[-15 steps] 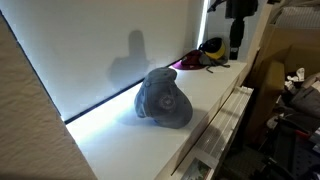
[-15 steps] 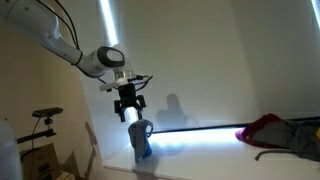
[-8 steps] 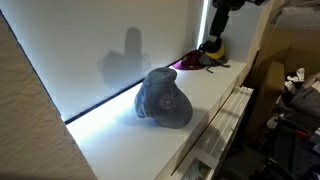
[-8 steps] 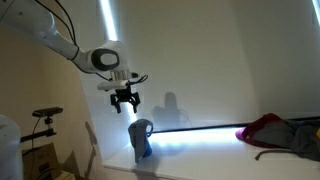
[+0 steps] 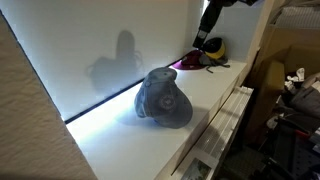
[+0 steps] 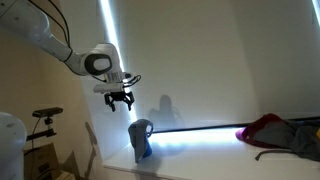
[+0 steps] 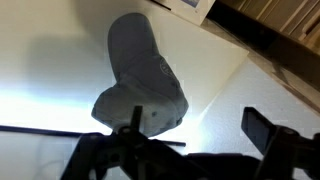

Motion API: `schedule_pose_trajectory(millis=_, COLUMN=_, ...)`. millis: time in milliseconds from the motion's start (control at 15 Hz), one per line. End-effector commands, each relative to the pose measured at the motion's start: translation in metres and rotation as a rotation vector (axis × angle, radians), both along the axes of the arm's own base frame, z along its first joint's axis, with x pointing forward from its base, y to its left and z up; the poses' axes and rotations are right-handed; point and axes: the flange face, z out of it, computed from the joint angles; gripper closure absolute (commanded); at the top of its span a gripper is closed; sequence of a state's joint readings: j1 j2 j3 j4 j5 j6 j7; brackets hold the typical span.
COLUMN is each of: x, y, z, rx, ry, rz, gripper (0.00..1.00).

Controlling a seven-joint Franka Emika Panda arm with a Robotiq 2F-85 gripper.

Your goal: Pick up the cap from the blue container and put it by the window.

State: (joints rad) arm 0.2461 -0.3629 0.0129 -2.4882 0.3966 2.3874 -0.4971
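Hovering gripper [image 6: 120, 102] released, empty | cap [image 5: 165, 98] on ledge [image 5: 115, 142] beside window [image 5: 100, 40] | magenta item [image 5: 190, 62], yellow-black item [image 5: 212, 46] side by side

the cap [image 5: 165, 100] is soft, matt grey-blue cloth with creases. under it, the ledge [image 5: 130, 150] is smooth white with a faint sheen. the window [image 5: 110, 35] blind looks matt white. at the cap's 1 o'clock lies magenta cloth [image 5: 188, 63]. the gripper [image 6: 119, 104] is dark and matt.

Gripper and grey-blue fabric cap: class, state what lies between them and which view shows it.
Bare air only: in an exterior view the open gripper hangs above the grey-blue fabric cap, apart from it.
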Motion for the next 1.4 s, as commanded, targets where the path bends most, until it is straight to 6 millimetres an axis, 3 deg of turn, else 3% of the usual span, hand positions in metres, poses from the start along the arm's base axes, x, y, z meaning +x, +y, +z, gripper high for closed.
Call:
schedule_pose_trajectory(millis=0, x=0.005, y=0.002, z=0.000, rx=-0.003, ry=-0.002, rz=0.007, gripper=0.00)
schedule_pose_trajectory(millis=133, x=0.036, y=0.003, z=-0.016, rx=0.005, ry=0.020, rz=-0.034, gripper=0.00)
schedule_pose_trajectory(millis=467, x=0.095, y=0.015, z=-0.098, rx=-0.042, ry=0.146, rz=-0.087, gripper=0.00)
schedule_pose_trajectory(millis=533, x=0.063, y=0.009, z=-0.072, rx=-0.028, ry=0.116, rz=-0.067, gripper=0.00)
schedule_pose_trajectory(millis=667, x=0.073, y=0.013, z=-0.091, rx=-0.037, ry=0.143, rz=-0.068, gripper=0.00)
schedule_pose_trajectory(millis=933, x=0.071, y=0.012, z=-0.072, rx=-0.036, ry=0.125, rz=-0.093, gripper=0.00)
schedule_pose_trajectory(millis=1200, x=0.081, y=-0.011, z=-0.052, rx=-0.019, ry=-0.077, rz=-0.300, gripper=0.00)
schedule_pose_trajectory(millis=1267, x=0.085, y=0.001, z=-0.054, rx=-0.017, ry=-0.022, rz=-0.237, gripper=0.00)
schedule_pose_trajectory(millis=1333, x=0.086, y=-0.002, z=-0.053, rx=-0.017, ry=-0.034, rz=-0.250, gripper=0.00)
